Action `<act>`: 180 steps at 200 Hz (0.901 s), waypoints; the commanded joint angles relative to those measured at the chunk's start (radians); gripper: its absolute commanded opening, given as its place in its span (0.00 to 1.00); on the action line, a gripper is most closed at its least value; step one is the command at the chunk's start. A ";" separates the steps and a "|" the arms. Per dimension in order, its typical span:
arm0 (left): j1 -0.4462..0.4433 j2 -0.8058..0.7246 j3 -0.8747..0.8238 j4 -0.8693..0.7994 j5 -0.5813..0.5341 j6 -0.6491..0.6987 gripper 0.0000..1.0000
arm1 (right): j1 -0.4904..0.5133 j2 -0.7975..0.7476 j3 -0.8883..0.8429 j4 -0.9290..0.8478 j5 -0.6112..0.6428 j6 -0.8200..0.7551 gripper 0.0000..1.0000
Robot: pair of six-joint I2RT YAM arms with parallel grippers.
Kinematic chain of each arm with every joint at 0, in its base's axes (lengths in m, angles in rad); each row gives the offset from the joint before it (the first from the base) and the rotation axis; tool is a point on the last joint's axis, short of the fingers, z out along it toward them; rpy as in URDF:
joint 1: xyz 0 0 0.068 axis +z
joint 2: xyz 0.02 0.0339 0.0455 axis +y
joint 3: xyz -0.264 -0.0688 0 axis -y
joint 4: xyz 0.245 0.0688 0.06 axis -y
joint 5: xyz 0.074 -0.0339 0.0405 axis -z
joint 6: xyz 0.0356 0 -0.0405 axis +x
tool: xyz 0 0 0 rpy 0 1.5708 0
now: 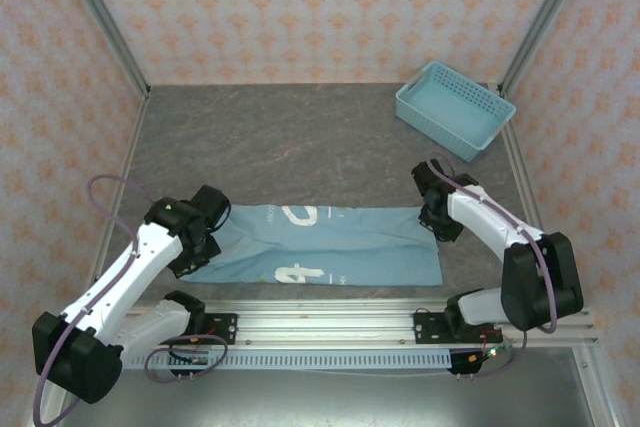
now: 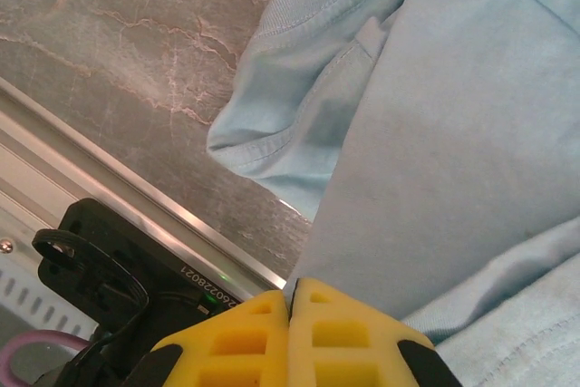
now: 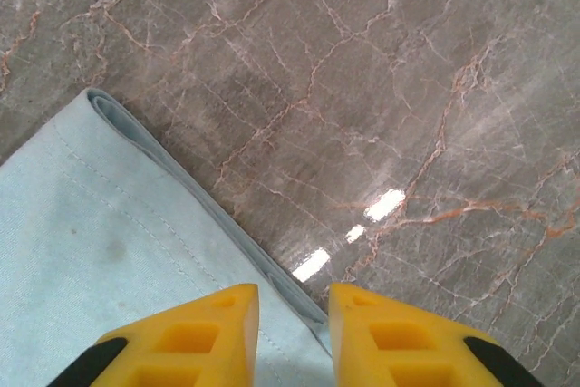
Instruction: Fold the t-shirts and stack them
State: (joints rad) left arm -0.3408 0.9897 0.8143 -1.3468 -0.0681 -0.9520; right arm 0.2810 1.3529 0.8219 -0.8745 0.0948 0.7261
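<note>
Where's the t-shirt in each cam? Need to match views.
Top external: t-shirt lies flat, low centre.
Left wrist: t-shirt across the right half.
Right wrist: t-shirt, a hemmed corner, lower left.
Shared landmark: grey veined tabletop beneath it.

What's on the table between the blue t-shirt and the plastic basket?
In the top view, bare grey marbled tabletop lies between the teal-blue cloth t-shirt and the light-blue plastic lattice basket.
</note>
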 commanded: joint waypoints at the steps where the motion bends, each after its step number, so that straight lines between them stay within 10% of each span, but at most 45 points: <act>1: -0.007 -0.001 -0.014 -0.008 -0.045 -0.032 0.00 | 0.004 -0.021 0.021 -0.041 0.028 0.020 0.26; 49: -0.007 0.009 -0.022 0.007 -0.047 -0.041 0.00 | 0.004 0.005 0.004 0.025 -0.074 0.036 0.14; 87: 0.003 0.025 0.098 0.024 -0.100 -0.013 0.57 | -0.003 0.046 -0.034 0.099 -0.147 0.051 0.13; 180: 0.456 0.564 0.248 0.524 0.220 0.317 0.54 | -0.053 0.242 0.110 0.206 -0.226 -0.043 0.24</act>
State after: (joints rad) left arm 0.0792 1.4765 1.0252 -0.9470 0.0902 -0.7376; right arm 0.2451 1.5341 0.8925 -0.6868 -0.1265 0.7124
